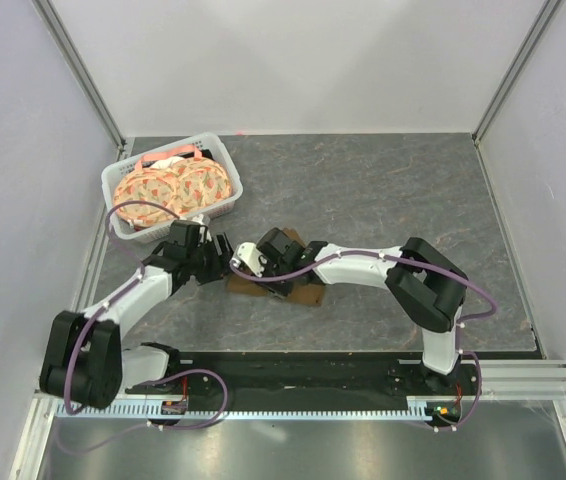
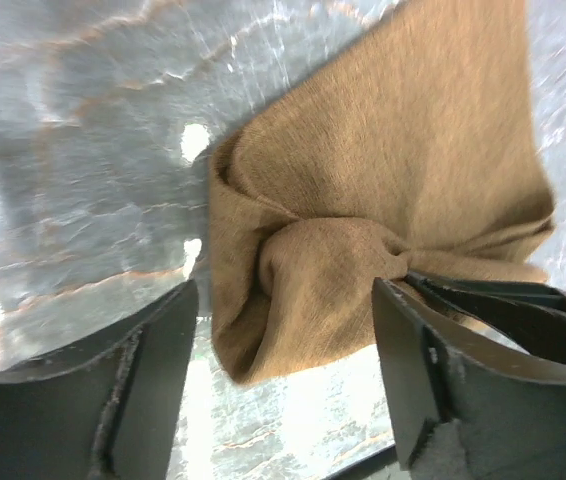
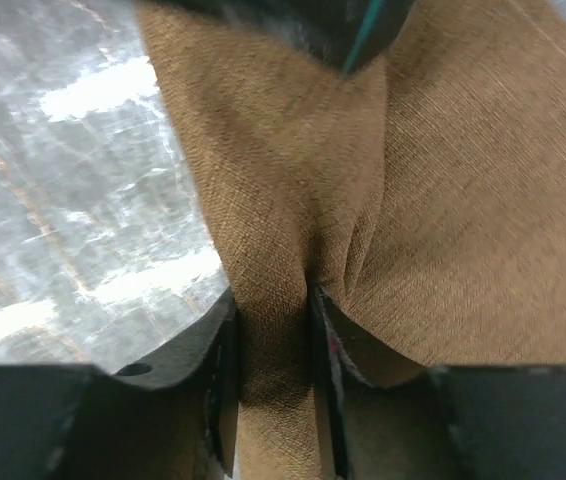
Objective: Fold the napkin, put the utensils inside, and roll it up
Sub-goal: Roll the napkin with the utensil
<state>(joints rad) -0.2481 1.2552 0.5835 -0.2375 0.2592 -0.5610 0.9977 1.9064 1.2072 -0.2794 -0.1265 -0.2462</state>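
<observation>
Left end effector (image 2: 283,300) spread over bunched napkin (image 2: 383,190), right end effector (image 3: 271,322) pinching its fold — grey table (image 2: 83,150).

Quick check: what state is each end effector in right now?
Left end effector: open, gripping nothing.
Right end effector: closed, pinching a fold of the napkin.
</observation>
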